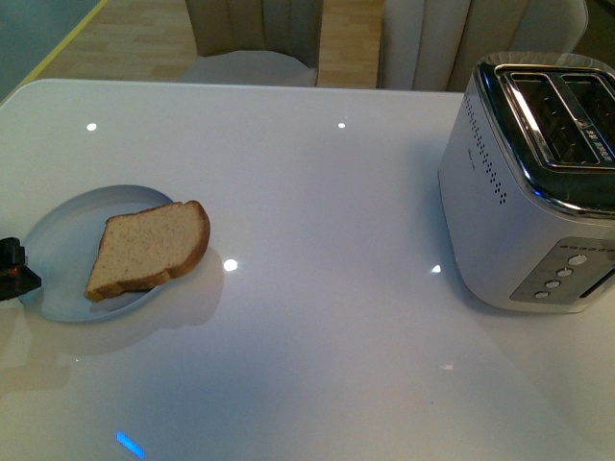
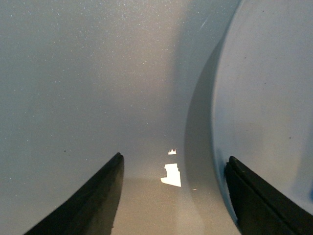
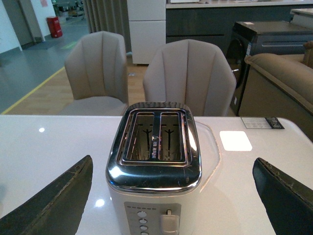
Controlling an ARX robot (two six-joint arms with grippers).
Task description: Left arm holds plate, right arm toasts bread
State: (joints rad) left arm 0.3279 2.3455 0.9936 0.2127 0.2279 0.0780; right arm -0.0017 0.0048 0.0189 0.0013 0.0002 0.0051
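A pale blue-grey plate (image 1: 67,230) sits at the left of the white table, with a brown bread slice (image 1: 149,248) lying on it, overhanging the plate's right rim. My left gripper (image 1: 13,271) shows as a black tip at the plate's left edge. In the left wrist view it (image 2: 173,164) is open, and the plate's rim (image 2: 254,98) runs by one finger (image 2: 259,200). A white and chrome two-slot toaster (image 1: 538,182) stands at the right. My right gripper (image 3: 171,169) is open and empty, facing the toaster (image 3: 154,161) from its control side. It is out of the front view.
The toaster's two slots (image 3: 156,136) are empty and its lever (image 3: 168,223) is up. Two beige chairs (image 3: 186,73) stand behind the table's far edge. A white square reflection of a ceiling light shows on the table beyond the toaster.
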